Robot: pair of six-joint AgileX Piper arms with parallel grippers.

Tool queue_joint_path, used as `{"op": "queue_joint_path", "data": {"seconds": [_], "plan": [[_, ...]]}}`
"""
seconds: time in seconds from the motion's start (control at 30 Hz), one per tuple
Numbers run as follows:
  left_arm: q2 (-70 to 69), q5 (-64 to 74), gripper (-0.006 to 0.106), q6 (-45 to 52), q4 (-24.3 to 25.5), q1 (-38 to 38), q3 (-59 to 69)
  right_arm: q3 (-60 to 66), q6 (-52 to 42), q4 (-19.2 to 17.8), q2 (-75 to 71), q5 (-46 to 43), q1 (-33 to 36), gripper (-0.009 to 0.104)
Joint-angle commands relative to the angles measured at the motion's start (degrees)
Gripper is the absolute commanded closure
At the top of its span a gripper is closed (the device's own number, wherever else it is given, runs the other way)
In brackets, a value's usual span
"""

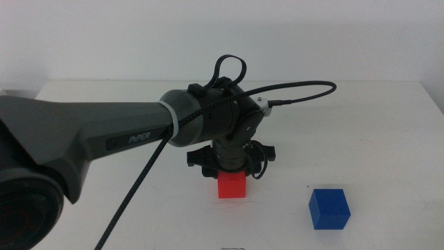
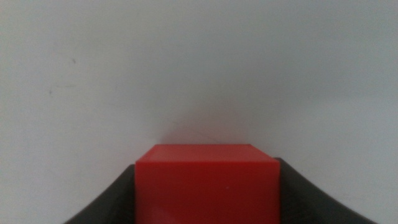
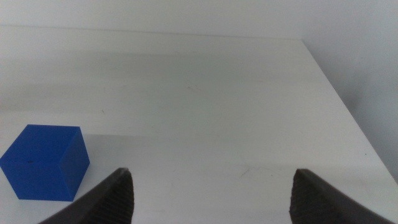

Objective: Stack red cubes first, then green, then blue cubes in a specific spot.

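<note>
My left gripper points straight down near the middle of the table, shut on the red cube. In the left wrist view the red cube fills the gap between the two dark jaws, which press on its sides. The cube is at or just above the white table surface; I cannot tell whether it touches. The blue cube sits on the table to the right of the red one, nearer the front edge. My right gripper stands open and empty, with the blue cube off to one side of it. The green cube is out of view.
The white table reaches to a pale wall behind. The left arm's big grey link and its black cable stretch over the table's left half. The table's right edge shows in the right wrist view.
</note>
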Motion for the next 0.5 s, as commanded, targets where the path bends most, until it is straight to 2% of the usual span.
{"op": "queue_joint_path", "data": {"seconds": [0.0, 0.03, 0.17, 0.47], "plan": [[-3.3, -0.6, 0.054, -0.4, 0.4, -0.3, -1.4, -1.0, -0.3, -0.7, -1.3, -4.2, -0.3, 0.031], [-3.3, -0.6, 0.032, -0.4, 0.4, -0.3, -1.4, -1.0, -0.3, -0.7, -1.3, -4.2, -0.3, 0.031], [-3.3, -0.6, 0.022, -0.3, 0.5, -0.3, -1.4, -1.0, -0.3, -0.7, -1.3, -4.2, -0.3, 0.031], [-8.5, 2.6, 0.009, 1.4, 1.1, 0.0, -1.5, -1.0, -0.3, -0.7, -1.3, -4.2, -0.3, 0.031]]}}
